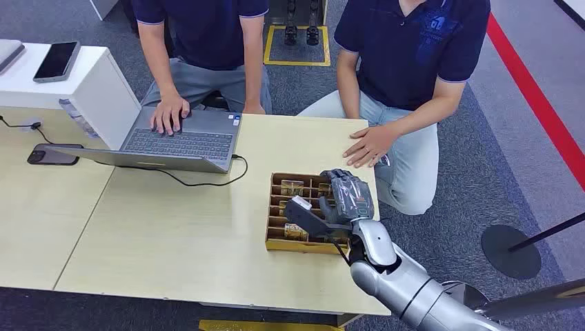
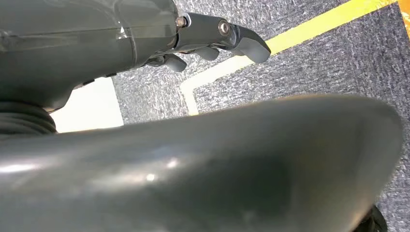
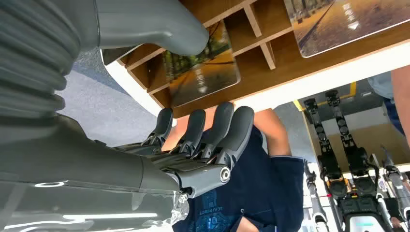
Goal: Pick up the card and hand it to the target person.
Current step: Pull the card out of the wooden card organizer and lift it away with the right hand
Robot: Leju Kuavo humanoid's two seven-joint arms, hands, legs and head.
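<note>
A wooden compartment box (image 1: 274,222) lies near the table's front right edge. Cards with a park picture lie in it: two at its far end (image 1: 292,187), others in the middle and at its near end (image 1: 295,232). The right wrist view shows two of them (image 3: 200,77) (image 3: 348,24). My right hand (image 1: 343,198) hovers over the box's right side, thumb (image 3: 145,24) stretched out apart from the half-curled fingers (image 3: 208,128), nothing between them. A person in a navy shirt (image 1: 407,48) kneels beyond the box, one hand (image 1: 369,145) flat on the table. My left hand (image 2: 212,36) hangs over the carpet, holding nothing.
A second person (image 1: 200,34) types on an open laptop (image 1: 176,145) at the table's far left, its cable (image 1: 207,181) looping back to the left. A phone (image 1: 48,157) lies on the left table, another (image 1: 56,61) on a white cabinet. A stanchion base (image 1: 510,252) stands right.
</note>
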